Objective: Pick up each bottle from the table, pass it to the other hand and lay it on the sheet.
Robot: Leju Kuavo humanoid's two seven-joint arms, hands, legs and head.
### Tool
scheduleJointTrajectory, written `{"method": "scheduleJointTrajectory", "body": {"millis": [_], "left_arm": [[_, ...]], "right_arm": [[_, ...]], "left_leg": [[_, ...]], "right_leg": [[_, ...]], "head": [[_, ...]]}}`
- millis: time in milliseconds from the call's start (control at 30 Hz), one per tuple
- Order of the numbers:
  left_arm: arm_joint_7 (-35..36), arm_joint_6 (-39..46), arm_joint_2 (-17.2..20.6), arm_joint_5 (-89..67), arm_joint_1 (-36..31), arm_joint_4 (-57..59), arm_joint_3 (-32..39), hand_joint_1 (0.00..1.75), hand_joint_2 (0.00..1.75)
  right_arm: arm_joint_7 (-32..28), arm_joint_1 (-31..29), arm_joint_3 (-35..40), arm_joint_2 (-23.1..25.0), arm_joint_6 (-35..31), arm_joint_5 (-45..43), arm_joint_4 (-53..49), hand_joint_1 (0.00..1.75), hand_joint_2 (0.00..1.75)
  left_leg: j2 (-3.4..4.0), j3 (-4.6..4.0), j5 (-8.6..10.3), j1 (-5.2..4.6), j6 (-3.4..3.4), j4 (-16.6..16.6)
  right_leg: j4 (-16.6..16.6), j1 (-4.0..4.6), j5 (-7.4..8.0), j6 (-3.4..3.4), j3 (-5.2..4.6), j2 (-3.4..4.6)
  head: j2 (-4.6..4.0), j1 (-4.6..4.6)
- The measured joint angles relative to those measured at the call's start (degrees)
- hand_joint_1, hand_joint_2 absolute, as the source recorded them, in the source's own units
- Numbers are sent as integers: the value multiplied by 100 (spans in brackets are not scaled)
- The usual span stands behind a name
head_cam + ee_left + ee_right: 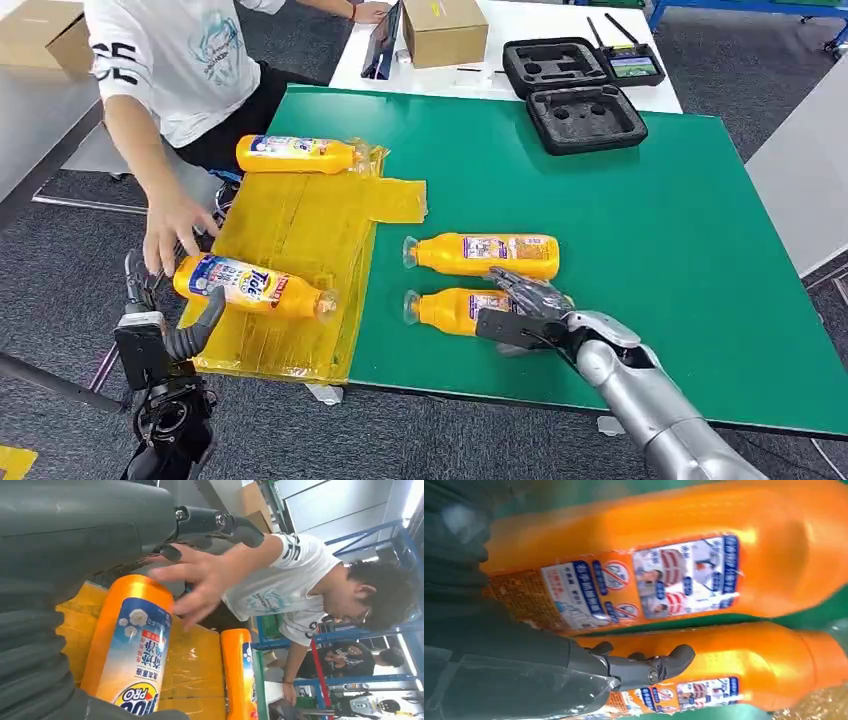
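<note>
Robot's left hand (170, 335) is open beside Tide detergent bottle (250, 286) over yellow sheet (290, 250) at green table's (600, 230) left edge; person's hand (172, 228) hovers close. Second bottle (297, 153) lies at sheet's far end. Right hand (525, 310) rests on nearer (450, 308) of two orange bottles on table, grasp unclear; farther one (485, 254) just beside.

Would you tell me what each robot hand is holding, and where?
Left hand holds nothing; it is open beside the Tide bottle's base end. Right hand rests on the nearest bottle; a grip cannot be confirmed.
</note>
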Motion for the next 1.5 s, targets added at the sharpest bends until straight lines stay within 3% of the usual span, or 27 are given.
{"method": "scheduleJointTrajectory", "body": {"millis": [67,100,167,200,733,1033,1200,1500], "left_arm": [[4,0,-4,22,0,2,0,0,175],[4,0,-7,41,0,2,-2,0,175],[7,0,-11,48,-1,9,-2,0,175],[7,0,-13,50,-1,18,-2,0,175],[9,28,-55,109,30,94,-2,0,175],[-15,-321,-144,234,24,96,-109,0,175],[-9,-540,-164,363,46,39,-234,0,175],[18,-971,-160,407,179,-308,-464,0,175]], "right_arm": [[7,-30,63,-52,74,7,13,0,175],[7,-45,92,-81,96,7,15,138,175],[11,-91,137,-113,163,17,37,143,175],[15,-128,173,-129,192,26,61,175,175],[-236,-266,367,-107,-155,13,315,175,175],[-2586,275,-202,424,-129,-2132,-22,175,175],[-2852,468,-553,868,92,-2993,-326,175,175],[-2865,655,-750,1288,120,-3386,-426,175,175]], "left_leg": [[0,1,0,0,0,0],[0,2,0,0,0,0],[0,3,0,0,0,0],[0,4,0,0,0,0],[0,10,0,0,0,0],[0,6,0,3,-1,-1],[1,5,-1,4,-1,-1],[0,4,-1,3,-1,-1]], "right_leg": [[0,0,0,0,1,0],[0,0,0,0,1,0],[0,0,0,0,2,0],[0,0,0,0,4,0],[0,1,0,0,8,2],[1,6,-1,-1,3,2],[1,5,-2,-2,2,2],[1,4,-1,-1,3,1]], "head": [[0,0],[0,-2],[-2,-2],[0,-2],[0,-2],[0,-2],[0,-2],[0,0]]}}
